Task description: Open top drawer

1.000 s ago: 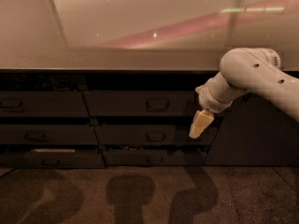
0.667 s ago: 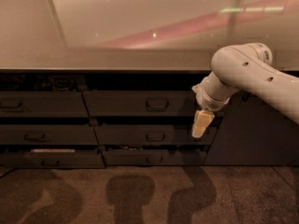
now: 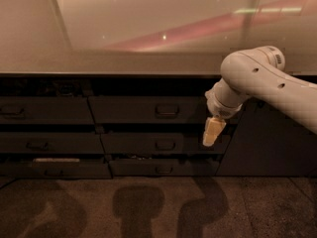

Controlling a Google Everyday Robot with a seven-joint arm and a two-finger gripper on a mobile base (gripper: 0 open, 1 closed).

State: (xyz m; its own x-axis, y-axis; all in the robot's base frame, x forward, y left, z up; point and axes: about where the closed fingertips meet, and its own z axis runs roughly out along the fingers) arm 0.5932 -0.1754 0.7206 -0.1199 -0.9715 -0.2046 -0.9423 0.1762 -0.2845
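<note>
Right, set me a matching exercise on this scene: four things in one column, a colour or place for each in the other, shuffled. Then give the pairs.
Column 1
1. gripper
2. countertop
3. top drawer
4. robot arm

Column 2
a. dark grey front with a loop handle at its centre
b. white, reaching in from the right
c. cream, pointing down, to the lower right of that handle
d. pale and glossy, running above the drawer fronts

Pairs: 1-c, 2-d, 3-a, 4-b

White rounded arm (image 3: 257, 78), cream jaws below wrist
</note>
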